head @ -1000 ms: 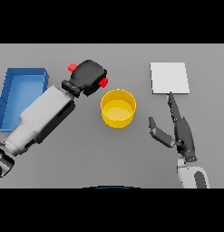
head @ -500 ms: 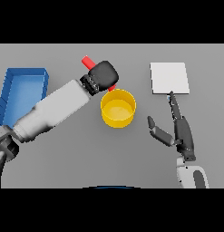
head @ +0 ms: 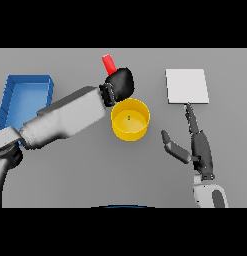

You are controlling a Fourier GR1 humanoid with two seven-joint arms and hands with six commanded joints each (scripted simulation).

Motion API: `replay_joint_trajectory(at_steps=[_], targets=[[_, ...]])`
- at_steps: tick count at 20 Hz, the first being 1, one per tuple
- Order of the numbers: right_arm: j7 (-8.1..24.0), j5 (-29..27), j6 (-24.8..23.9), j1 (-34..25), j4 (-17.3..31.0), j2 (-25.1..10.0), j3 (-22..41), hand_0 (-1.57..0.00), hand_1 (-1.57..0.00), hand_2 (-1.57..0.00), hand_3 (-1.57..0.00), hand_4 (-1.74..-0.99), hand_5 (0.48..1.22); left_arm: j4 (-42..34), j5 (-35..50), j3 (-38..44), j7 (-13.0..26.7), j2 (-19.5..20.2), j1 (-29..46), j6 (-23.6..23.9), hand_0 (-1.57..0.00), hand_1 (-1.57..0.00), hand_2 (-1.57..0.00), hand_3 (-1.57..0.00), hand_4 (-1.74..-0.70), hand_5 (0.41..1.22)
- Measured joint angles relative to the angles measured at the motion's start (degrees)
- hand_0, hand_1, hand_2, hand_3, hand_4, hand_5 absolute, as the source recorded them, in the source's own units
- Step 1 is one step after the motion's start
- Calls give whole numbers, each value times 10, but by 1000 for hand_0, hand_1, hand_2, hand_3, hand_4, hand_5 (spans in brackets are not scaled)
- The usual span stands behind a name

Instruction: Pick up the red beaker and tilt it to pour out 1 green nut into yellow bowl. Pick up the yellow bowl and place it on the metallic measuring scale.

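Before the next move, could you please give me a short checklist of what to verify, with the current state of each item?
1. One green nut lies inside the yellow bowl: ok.
2. Left hand is shut on the red beaker: ok.
3. Beaker set down so the left hand is free: not ok, it is held above the bowl's far rim.
4. Right hand is open, beside the bowl and not touching it: ok.
5. Metallic measuring scale has nothing on it: ok.
6. More nuts remaining in the beaker: cannot tell.
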Motion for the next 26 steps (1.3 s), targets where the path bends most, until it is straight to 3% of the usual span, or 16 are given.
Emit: replay_joint_trajectory(at_steps=[3,8,12,16,18,23,26], targets=[[13,8,-3,0,-11,-12,-5,1,1,1,1,-1157,629,20,-22,-36,-1,-17,-24,7,-1571,-1571,-1571,-1571,-1733,1221],[7,17,-8,-3,-3,-12,-3,1,1,1,1,-1154,634,38,-39,-81,-10,-36,-56,10,-1571,-1571,-1571,-1571,-1722,1221],[-8,6,-8,2,-2,-3,-3,1,1,1,1,-1153,636,28,-41,-104,-24,-23,-84,8,-1571,-1571,-1571,-1571,-1721,1221],[-16,-3,-1,-1,-5,-7,-6,1,1,1,1,-1154,654,72,-34,-100,-44,-9,-164,23,-1571,-1571,-1571,-1571,-1725,1221],[-18,5,-1,2,-11,-8,0,1,1,1,1,-1160,660,88,-9,-74,-44,11,-194,30,-1571,-1571,-1571,-1179,-1731,1221],[-7,-5,4,-19,9,-4,-3,1,1,1,1,-1152,652,225,95,40,-3,36,-262,64,-1571,-1571,-1571,-1443,-1732,1221],[-8,24,-14,-18,10,-8,2,1,1,1,1,-1144,633,289,229,165,39,73,-260,78,-1571,-1571,-1571,-1417,-1736,1221]])
